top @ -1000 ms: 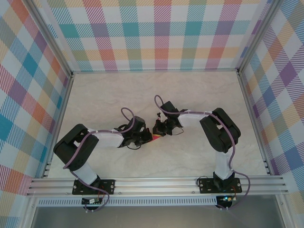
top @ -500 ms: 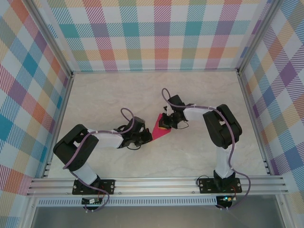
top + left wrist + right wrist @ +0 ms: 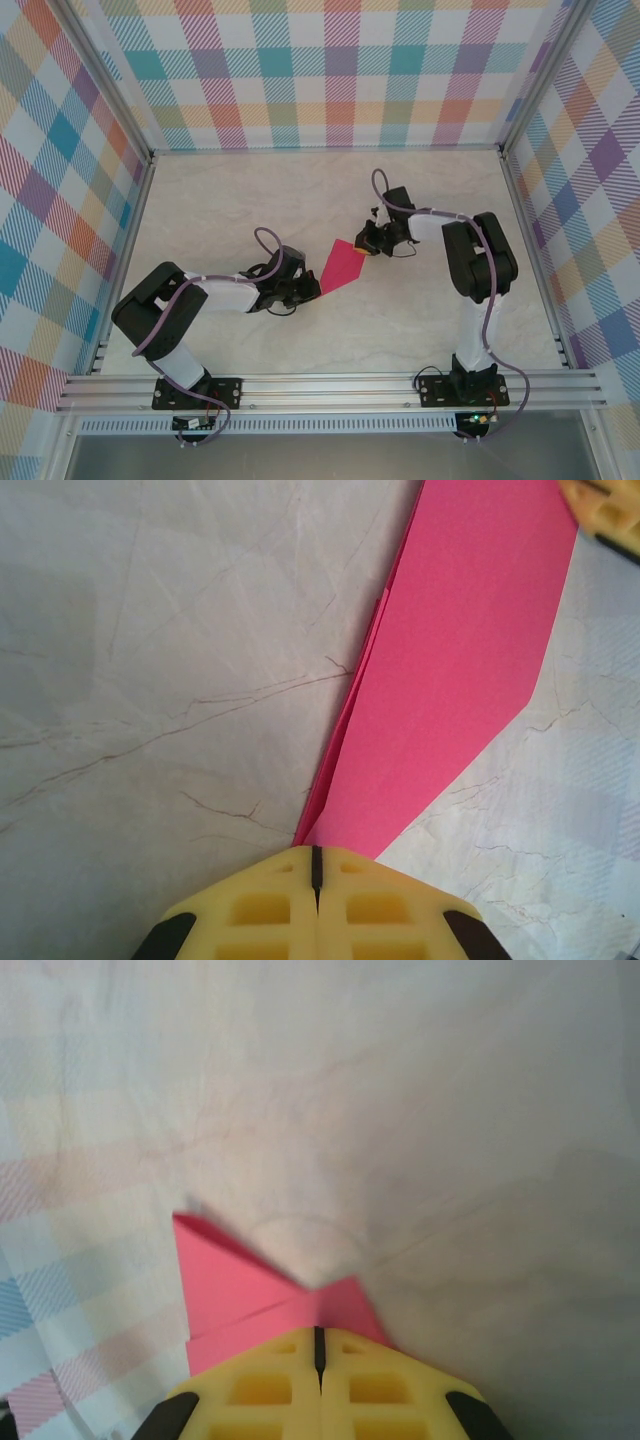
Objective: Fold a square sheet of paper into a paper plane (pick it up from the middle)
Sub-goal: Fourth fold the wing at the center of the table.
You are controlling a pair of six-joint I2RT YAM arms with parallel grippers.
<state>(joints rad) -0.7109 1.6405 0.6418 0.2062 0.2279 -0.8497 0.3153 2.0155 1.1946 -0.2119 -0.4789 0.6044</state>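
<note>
The pink-red sheet of paper is folded in layers into a long tapering shape and spans the gap between my two grippers over the table's middle. My left gripper is shut on its narrow near-left end. In the left wrist view the paper widens away from the shut left gripper, and a fingertip of the right gripper shows at the far corner. My right gripper is shut on the wide far-right end. Creased pink flaps stick out beyond the shut right gripper.
The pale marbled tabletop is fenced by plaid walls at the back and on both sides, with aluminium frame posts at the corners. An aluminium rail carrying both arm bases runs along the near edge.
The right gripper has moved right and toward the back, away from the left one, and more of the paper shows between them. The left arm has stayed put.
</note>
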